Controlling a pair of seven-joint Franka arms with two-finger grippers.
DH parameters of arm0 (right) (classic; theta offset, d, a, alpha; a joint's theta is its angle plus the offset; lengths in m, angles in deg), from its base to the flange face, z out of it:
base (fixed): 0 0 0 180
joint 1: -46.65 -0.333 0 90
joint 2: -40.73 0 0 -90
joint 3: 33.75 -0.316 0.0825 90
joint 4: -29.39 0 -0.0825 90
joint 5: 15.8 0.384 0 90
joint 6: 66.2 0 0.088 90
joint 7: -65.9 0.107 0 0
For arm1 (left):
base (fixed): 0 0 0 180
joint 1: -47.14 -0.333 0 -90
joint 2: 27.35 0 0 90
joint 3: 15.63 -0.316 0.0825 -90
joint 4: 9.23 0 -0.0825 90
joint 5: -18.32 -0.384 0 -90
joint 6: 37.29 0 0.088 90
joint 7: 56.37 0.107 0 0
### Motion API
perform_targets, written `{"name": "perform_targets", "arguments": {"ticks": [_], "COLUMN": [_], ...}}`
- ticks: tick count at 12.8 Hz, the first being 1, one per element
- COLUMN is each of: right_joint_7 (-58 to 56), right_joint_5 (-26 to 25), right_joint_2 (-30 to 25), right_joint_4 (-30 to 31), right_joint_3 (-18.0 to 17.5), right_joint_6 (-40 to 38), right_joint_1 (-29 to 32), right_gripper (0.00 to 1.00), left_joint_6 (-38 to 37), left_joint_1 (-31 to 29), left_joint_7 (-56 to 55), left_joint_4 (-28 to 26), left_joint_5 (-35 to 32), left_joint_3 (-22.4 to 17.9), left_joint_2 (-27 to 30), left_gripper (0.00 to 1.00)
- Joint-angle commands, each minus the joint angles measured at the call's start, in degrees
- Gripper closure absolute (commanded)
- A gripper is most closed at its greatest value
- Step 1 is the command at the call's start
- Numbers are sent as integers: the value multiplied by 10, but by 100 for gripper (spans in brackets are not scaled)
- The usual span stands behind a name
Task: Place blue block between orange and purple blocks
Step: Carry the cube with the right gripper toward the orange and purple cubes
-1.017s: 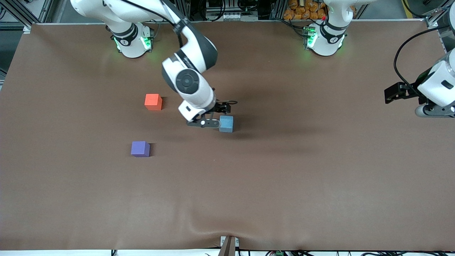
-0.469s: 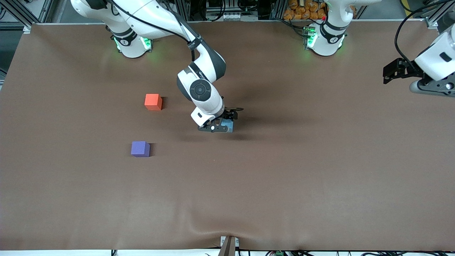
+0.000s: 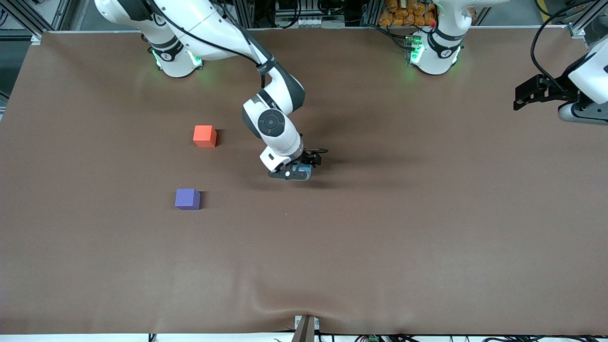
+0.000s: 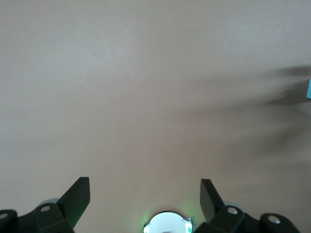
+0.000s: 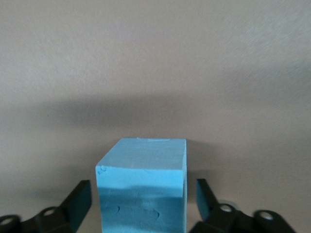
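No legible text, label, brand, number or sign appears in any of the three current views. The small dark marks on the white shells of the two arm bases are too small to read.
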State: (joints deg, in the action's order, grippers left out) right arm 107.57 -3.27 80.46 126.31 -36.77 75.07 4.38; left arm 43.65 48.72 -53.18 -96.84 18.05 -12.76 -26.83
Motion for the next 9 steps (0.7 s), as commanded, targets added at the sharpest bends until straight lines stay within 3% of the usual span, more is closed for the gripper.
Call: {"name": "perform_targets", "arguments": {"ticks": [1,2,3,5,7,9], "right_joint_7": [16,14,13,1,-74,-202], "right_joint_5": [3,3,3,0,3,9], "right_joint_2": [3,-4,-19,-99,-177,-210], "right_joint_4": [-8,-11,-16,-49,-45,-41], "right_joint_3": [9,9,12,47,55,52], "right_joint_6": [2,-11,-52,-255,-342,-405], "right_joint_1": [-11,-5,1,34,105,190], "right_gripper": [89,100,100,100,100,100], "left_joint_6": [7,7,7,8,8,8], "left_joint_1": [12,5,2,5,10,12], "left_joint_7": [-22,-20,-18,-15,-16,-19], "left_joint_4": [3,3,5,5,7,14], "left_joint_5": [2,9,10,8,1,-10], "left_joint_3": [5,5,3,1,3,4], "left_joint_2": [-9,-15,-16,-17,-17,-18], "left_gripper": [0,0,0,0,0,0]}}
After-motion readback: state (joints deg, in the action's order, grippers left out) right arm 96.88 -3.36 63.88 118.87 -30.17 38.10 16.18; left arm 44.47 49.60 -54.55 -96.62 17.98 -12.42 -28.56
